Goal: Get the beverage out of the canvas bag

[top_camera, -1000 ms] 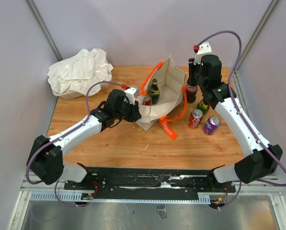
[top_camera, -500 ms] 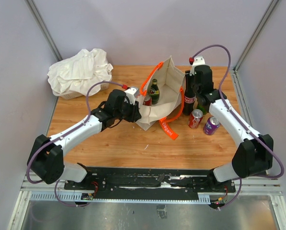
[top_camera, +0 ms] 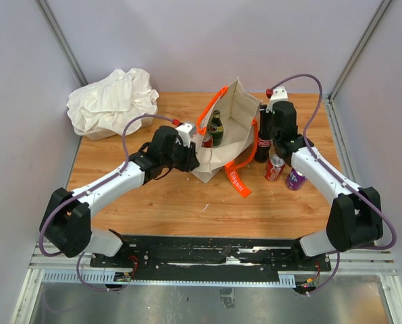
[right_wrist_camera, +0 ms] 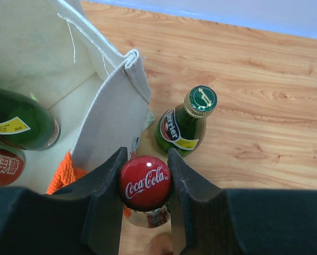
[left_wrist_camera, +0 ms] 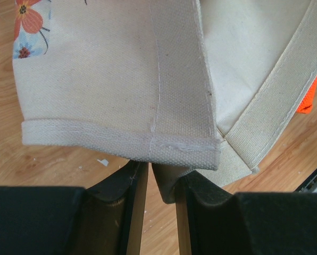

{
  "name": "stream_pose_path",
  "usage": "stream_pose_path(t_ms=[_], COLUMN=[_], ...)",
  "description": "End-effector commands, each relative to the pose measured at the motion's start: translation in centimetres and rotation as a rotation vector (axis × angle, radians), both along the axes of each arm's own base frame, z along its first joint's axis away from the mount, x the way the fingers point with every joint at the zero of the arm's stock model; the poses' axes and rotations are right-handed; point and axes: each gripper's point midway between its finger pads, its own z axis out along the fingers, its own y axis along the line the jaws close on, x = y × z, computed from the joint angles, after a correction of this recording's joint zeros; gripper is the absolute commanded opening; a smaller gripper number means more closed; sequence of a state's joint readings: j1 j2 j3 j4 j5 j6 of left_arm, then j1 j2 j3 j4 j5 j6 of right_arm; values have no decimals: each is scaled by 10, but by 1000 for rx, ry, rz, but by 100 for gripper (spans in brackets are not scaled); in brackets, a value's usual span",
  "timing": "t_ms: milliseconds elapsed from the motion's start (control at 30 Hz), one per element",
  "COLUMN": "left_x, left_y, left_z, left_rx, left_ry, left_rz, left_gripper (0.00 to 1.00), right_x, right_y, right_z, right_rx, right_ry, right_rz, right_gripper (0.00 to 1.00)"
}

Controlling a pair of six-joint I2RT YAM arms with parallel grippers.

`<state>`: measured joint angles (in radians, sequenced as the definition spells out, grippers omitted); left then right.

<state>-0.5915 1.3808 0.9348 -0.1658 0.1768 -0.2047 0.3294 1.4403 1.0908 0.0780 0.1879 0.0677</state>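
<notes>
The cream canvas bag point(top_camera: 236, 115) with orange handles stands open at mid-table. It holds a green bottle point(top_camera: 216, 128) and a red can point(top_camera: 206, 140). My left gripper point(top_camera: 195, 154) is shut on the bag's near left rim; the left wrist view shows a canvas fold point(left_wrist_camera: 172, 178) pinched between the fingers. My right gripper point(top_camera: 264, 121) is shut on the red cap point(right_wrist_camera: 145, 182) of a dark Coca-Cola bottle point(top_camera: 262, 142). It holds the bottle upright just outside the bag's right wall point(right_wrist_camera: 108, 106). I cannot tell whether the bottle touches the table.
A green Perrier bottle point(right_wrist_camera: 182, 125) stands on the table right of the cola bottle. A red can point(top_camera: 275, 167) and a purple can point(top_camera: 296, 177) lie nearer on the right. A white cloth bundle point(top_camera: 112, 101) sits at the far left corner.
My right gripper has carried the cola bottle down and a little left, beside the bag's right wall. The left arm has not moved.
</notes>
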Motion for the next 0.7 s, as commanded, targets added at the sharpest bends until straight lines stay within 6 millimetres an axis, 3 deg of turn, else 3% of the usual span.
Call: stream_pose_path(t_ms=[0,233,300,333,367,433,500,667], left_x=[4,3,4,4,4,4,4,3], left_y=[-3,-4,-4,-3,-4,-4,-4,-4], left_z=[-3,-3,-2,-2,-2,-2,-2,-1], left_rx=[-4,-7,-7,-7,-7,-7,-9,-13], left_ry=[-4,1,0,0,0,0,0,-1], left_rz=[5,4,4,4,4,4,3,4], left_gripper=[30,30,30,30,30,30,30,30], right_x=[14,9,7,6,5,5,5,5], right_y=[-7,-17,-18,-19,-19,-20,-20,-19], right_z=[45,36,35,36,36,39,44,64], right_rx=[82,80,79,80,79,76,72,79], right_ry=[-201,-187,-178,-178,-175,-176,-182,-219], right_rz=[-45,-88,-94,-98,-99,-98,-98,-86], right_gripper=[1,4,21,43,57,73,78,80])
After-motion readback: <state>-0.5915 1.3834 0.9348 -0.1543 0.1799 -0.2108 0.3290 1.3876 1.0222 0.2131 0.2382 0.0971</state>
